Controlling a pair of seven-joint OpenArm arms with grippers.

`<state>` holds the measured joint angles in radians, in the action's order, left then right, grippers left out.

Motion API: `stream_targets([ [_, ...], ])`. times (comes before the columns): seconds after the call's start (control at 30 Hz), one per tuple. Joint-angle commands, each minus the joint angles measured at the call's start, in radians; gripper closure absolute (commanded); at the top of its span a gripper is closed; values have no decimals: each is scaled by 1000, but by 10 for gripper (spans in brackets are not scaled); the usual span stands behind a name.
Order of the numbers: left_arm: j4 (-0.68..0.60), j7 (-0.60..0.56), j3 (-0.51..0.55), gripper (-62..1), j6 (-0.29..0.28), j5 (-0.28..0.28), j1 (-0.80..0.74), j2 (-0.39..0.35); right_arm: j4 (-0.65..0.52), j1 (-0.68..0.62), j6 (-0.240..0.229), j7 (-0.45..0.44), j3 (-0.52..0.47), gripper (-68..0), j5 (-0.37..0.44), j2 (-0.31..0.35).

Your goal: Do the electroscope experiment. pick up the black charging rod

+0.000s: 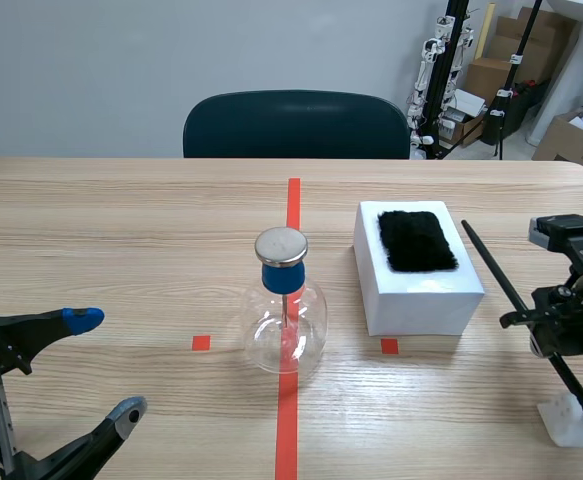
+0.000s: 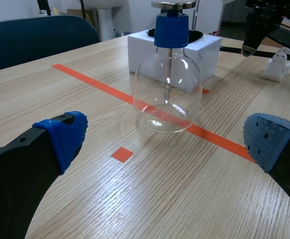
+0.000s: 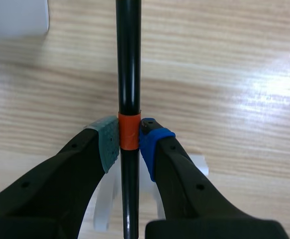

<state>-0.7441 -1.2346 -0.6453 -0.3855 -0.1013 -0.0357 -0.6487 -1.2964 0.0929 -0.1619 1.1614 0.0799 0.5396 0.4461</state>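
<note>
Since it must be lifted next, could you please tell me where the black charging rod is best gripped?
At the orange band, jaws either side of the thin black charging rod, coming from above its white stand; the right gripper is shut there now.

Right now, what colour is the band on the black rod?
Orange; the band shows best in the right wrist view.

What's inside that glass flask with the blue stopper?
A thin metal rod hangs inside the glass flask from the blue stopper, which hides its upper part. Whatever sits at its lower end is too small to make out.
</note>
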Motion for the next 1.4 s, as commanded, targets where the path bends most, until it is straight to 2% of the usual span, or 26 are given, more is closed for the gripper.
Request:
stream_targets([
  [0.0, -19, -18, 4, -623, 1, -6, 2, 0, -54, -24, 14, -4, -23, 2, 0, 34],
  [0.23, -19, -18, 4, -623, 1, -6, 2, 0, -316, -230, 16, -6, -130, 2, -19, 53],
  [0.33, -19, -18, 4, -623, 1, -6, 2, 0, -442, -333, 16, -45, -179, 2, -57, 67],
  [0.47, -19, -18, 4, -623, 1, -6, 2, 0, -618, -472, 30, -132, -222, 2, -175, 85],
  [0.6, -19, -18, 4, -623, 1, -6, 2, 0, -778, -605, 114, -213, -233, 1, -306, 116],
  [0.67, -19, -18, 4, -623, 1, -6, 2, 0, -845, -673, 153, -271, -233, 1, -407, 119],
  [0.8, -19, -18, 4, -623, 1, -6, 2, 0, -928, -820, 190, -437, -233, 1, -604, 117],
  [0.97, -19, -18, 4, -623, 1, -6, 2, 0, -947, -988, 248, -754, -233, 1, -839, 87],
  [1.1, -19, -17, 4, -623, 1, -6, 2, 0, -947, -1089, 315, -960, -233, 1, -999, 61],
  [1.27, -19, -18, 4, -623, 1, -6, 2, 0, -944, -1172, 338, -1137, -233, 1, -1186, 6],
  [1.37, -19, -17, 4, -623, 1, -6, 2, 0, -925, -1210, 402, -1235, -233, 1, -1278, -29],
])
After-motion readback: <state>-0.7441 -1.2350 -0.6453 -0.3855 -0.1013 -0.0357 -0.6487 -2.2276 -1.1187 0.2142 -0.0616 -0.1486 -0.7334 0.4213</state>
